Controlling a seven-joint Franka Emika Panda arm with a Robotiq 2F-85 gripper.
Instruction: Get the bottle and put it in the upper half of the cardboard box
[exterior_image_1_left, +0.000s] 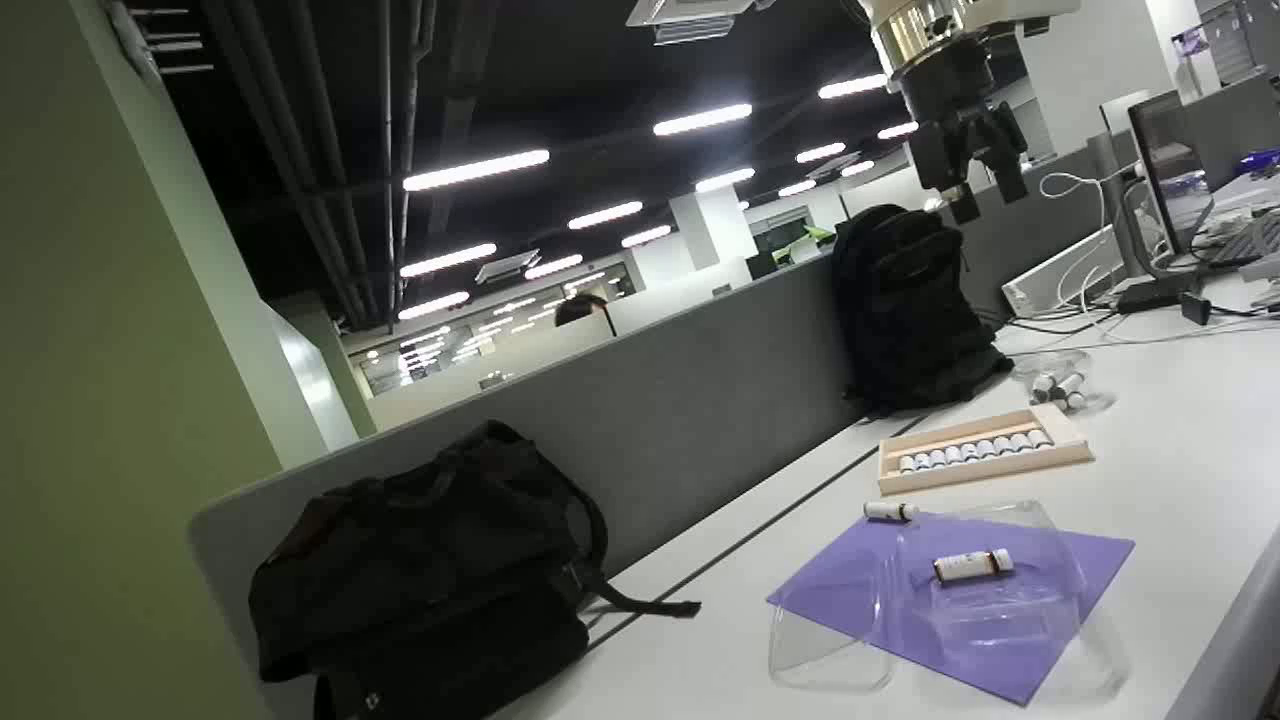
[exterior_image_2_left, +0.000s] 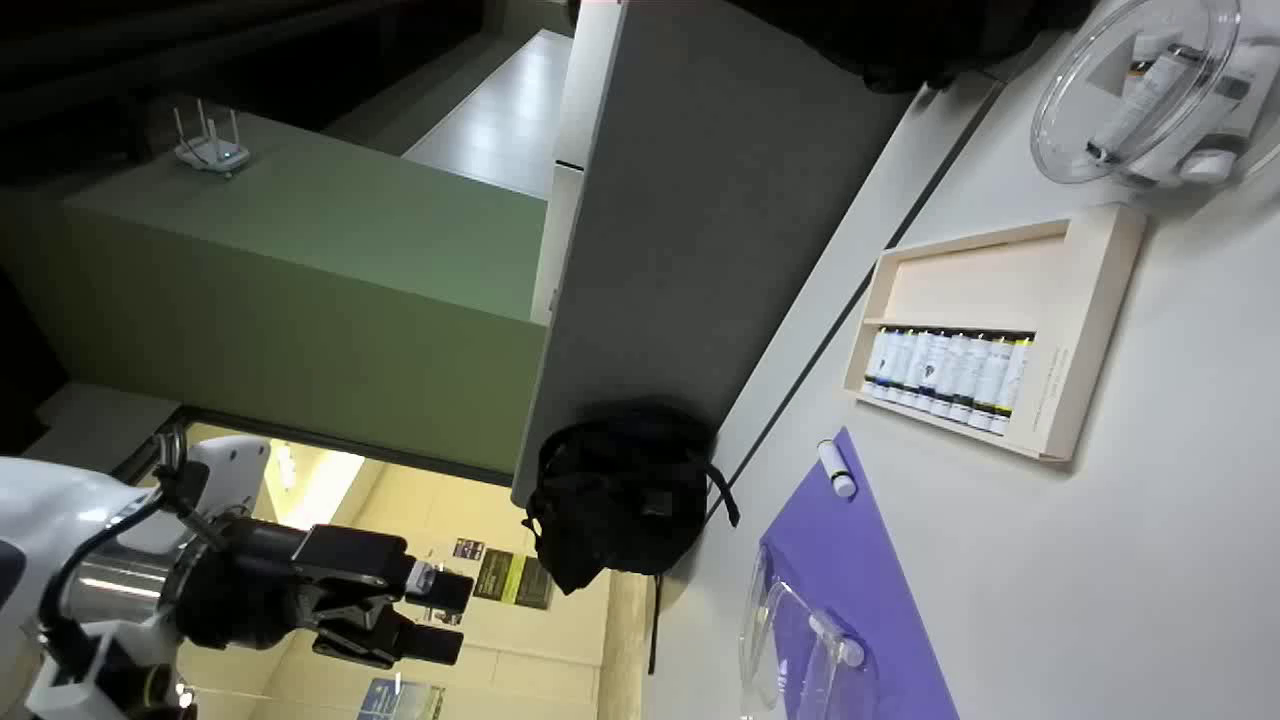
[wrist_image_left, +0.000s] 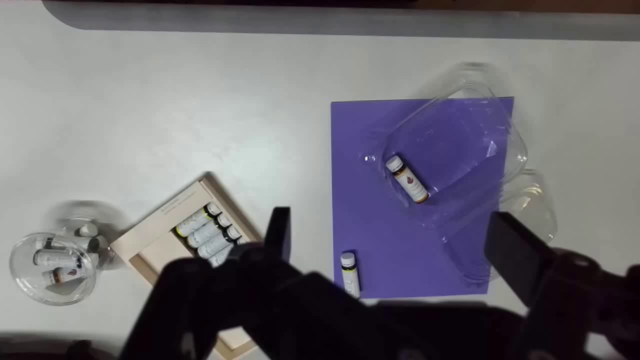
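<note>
A small white-labelled bottle with a white cap (exterior_image_1_left: 972, 566) lies in a clear plastic container on the purple sheet; the wrist view shows it (wrist_image_left: 407, 180) too. A second bottle (wrist_image_left: 350, 275) lies on a corner of the sheet, also in both exterior views (exterior_image_1_left: 890, 511) (exterior_image_2_left: 836, 468). The shallow tan cardboard box (exterior_image_2_left: 1060, 330) holds a row of several bottles in one compartment; its other compartment shows bare. In the wrist view the box (wrist_image_left: 172, 210) is partly hidden by my gripper (wrist_image_left: 390, 225). My gripper (exterior_image_1_left: 988, 195) is open and empty, high above the table (exterior_image_2_left: 452, 618).
The purple sheet (wrist_image_left: 345, 210) lies under the clear container (wrist_image_left: 475, 130), which has an open lid. A clear cup (wrist_image_left: 55, 302) with several bottles stands beside the box. Black backpacks (exterior_image_1_left: 440, 570) (exterior_image_1_left: 905, 310) lean against a grey partition (exterior_image_1_left: 720, 400). A monitor (exterior_image_1_left: 1170, 165) and cables are farther along.
</note>
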